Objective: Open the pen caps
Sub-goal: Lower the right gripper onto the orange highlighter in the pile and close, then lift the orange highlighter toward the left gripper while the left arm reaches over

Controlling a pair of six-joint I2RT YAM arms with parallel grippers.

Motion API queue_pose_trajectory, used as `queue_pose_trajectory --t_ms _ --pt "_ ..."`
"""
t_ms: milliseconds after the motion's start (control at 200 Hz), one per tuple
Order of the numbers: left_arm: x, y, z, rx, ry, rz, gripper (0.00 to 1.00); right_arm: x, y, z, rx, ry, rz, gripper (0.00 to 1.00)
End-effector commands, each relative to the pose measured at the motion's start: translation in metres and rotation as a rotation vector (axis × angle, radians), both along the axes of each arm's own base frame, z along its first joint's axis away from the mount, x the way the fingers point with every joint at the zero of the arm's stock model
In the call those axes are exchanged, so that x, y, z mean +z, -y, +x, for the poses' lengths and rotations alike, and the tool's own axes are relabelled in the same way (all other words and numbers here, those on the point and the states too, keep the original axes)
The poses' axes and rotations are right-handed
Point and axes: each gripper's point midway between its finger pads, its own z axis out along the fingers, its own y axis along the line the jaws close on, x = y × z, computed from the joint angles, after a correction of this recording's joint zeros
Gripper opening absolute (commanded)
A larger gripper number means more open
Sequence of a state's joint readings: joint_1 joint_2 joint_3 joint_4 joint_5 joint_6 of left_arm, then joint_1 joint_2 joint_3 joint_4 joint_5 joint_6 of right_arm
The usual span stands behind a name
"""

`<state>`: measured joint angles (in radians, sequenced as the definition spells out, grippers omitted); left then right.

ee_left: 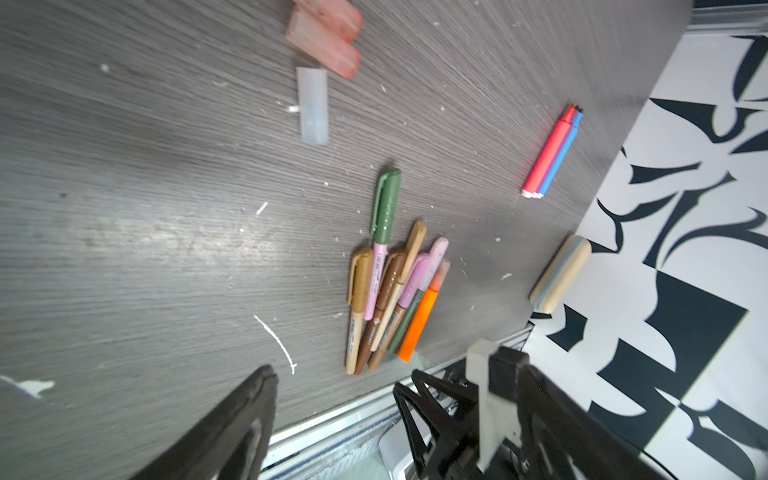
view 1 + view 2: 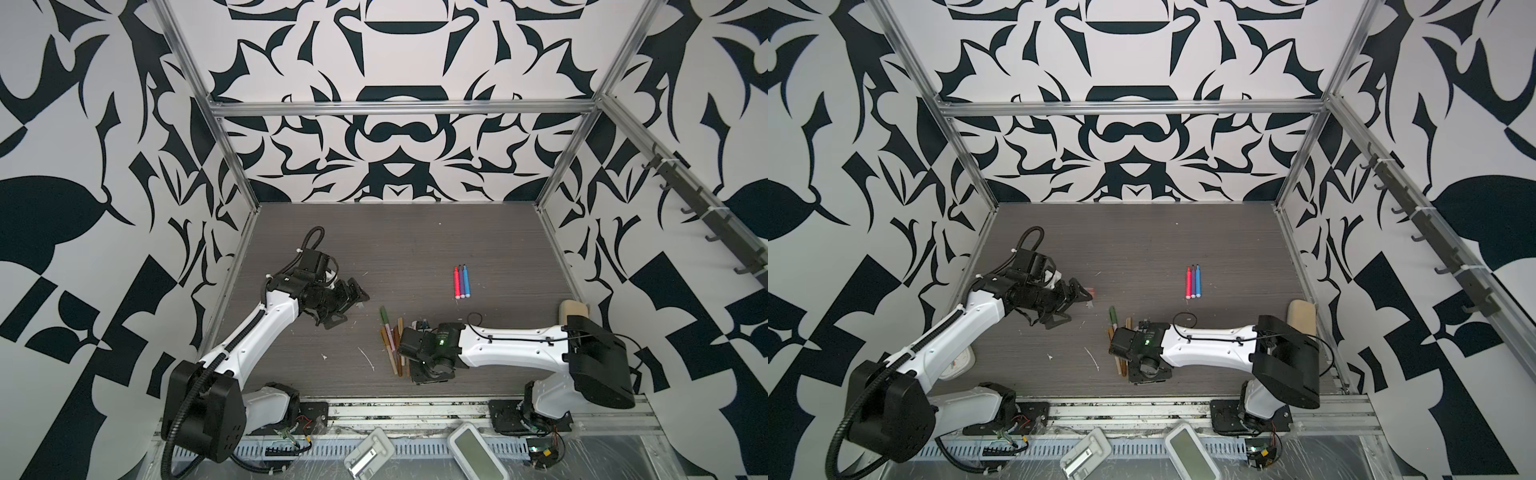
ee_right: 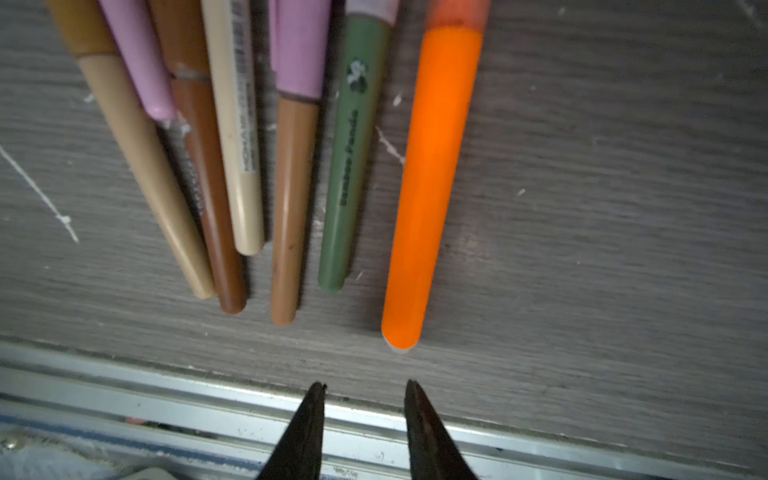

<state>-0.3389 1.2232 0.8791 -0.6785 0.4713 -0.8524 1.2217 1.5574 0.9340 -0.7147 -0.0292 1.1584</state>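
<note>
- The left gripper (image 2: 358, 296) had its jaws wide apart, empty, near three loose pen caps (image 1: 324, 45).
- The right gripper (image 3: 365, 386) was slightly apart, empty, just before the heap of capped pens (image 3: 293, 208).

Lit evenly and diffusely in both top views; faint, soft shadows on the table (image 2: 415, 249) around the pen pile (image 2: 390, 338). Frame rails (image 2: 399, 109) beyond the pile bowed by wide-angle distortion. Left wrist view smeared by motion, pale glare beside the pile. Right wrist view sharper over the pile, edges soft.
</note>
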Motion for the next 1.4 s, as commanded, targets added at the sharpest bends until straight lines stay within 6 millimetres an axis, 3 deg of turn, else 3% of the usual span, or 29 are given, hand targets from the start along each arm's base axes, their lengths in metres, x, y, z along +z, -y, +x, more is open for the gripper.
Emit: queue_pose_trajectory --t_ms 0,500,730,930,1045,1165,1295,1395 --pt "0.009 0.004 -0.011 -0.020 -0.010 -0.045 0.91 0.013 -0.005 0.012 -0.083 0.054 0.018 0.36" --pt "0.014 0.006 -0.025 -0.064 -0.035 -0.070 0.89 -0.021 0.009 0.016 -0.096 -0.028 -0.075 0.35" --pt "0.016 0.007 -0.026 -0.076 -0.035 -0.073 0.89 -0.026 0.013 0.023 -0.105 -0.030 -0.072 0.33" --pt "0.018 0.010 -0.027 -0.089 -0.032 -0.092 0.89 -0.031 0.013 0.030 -0.107 -0.037 -0.057 0.25" --pt "0.014 0.013 -0.028 -0.108 -0.035 -0.110 0.86 -0.034 0.016 0.035 -0.098 -0.031 -0.047 0.16" --pt "0.008 0.014 -0.033 -0.116 -0.068 -0.121 0.86 -0.018 0.026 0.044 -0.094 -0.005 -0.047 0.00" --pt "0.007 0.019 -0.029 -0.109 -0.064 -0.138 0.87 0.017 0.029 0.069 -0.054 0.037 0.037 0.00" --pt "0.004 0.024 -0.012 -0.085 -0.069 -0.143 0.88 0.046 0.022 0.089 0.012 0.029 0.121 0.00"
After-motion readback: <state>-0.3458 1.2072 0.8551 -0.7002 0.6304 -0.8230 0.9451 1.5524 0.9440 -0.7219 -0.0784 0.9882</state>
